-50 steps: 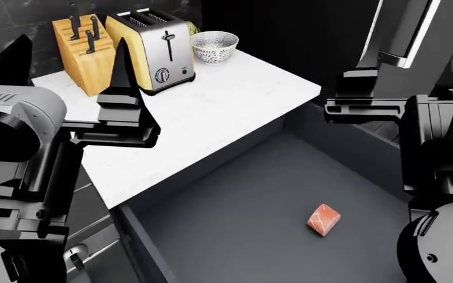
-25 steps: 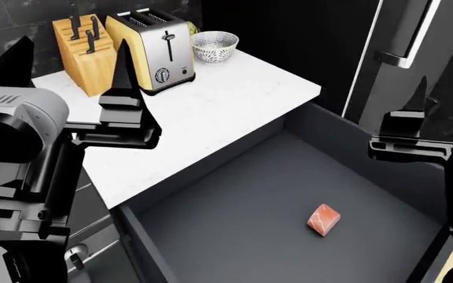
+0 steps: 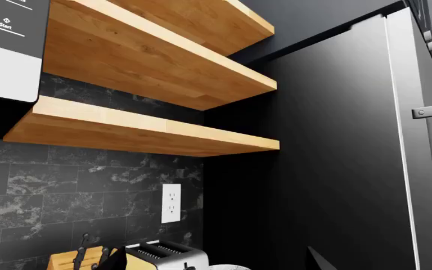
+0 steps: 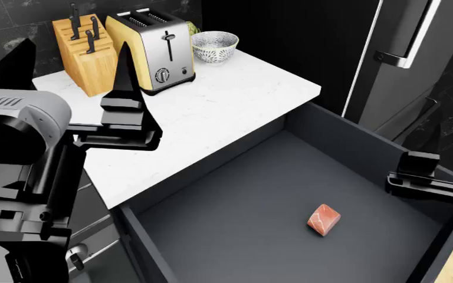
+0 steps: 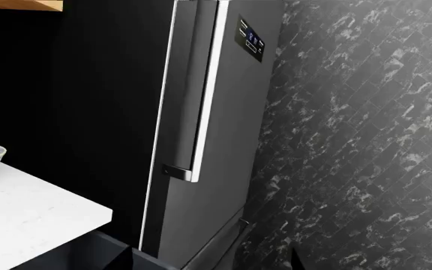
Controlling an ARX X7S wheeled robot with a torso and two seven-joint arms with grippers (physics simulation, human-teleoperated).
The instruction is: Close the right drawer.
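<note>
The right drawer (image 4: 353, 147) stands pulled wide open below the white counter, its dark inside showing; its handle is out of view. One corner of the drawer (image 5: 88, 256) shows in the right wrist view. A pink salmon piece (image 4: 324, 219) lies on the drawer floor. My right gripper (image 4: 427, 171) hangs over the drawer's right wall, open, holding nothing; one fingertip (image 5: 295, 260) shows against the tiles. My left gripper (image 4: 69, 65) is raised over the counter's left part, fingers pointing up and wide open, empty.
On the white counter (image 4: 235, 100) stand a knife block (image 4: 85, 53), a toaster (image 4: 151, 50) and a patterned bowl (image 4: 214, 46). A steel fridge (image 4: 403, 53) with a long handle rises beyond the drawer. Wooden shelves (image 3: 148, 84) hang above.
My right arm has dropped and swung right, from above the drawer's far wall down to its right wall. The left arm, drawer and salmon have stayed put.
</note>
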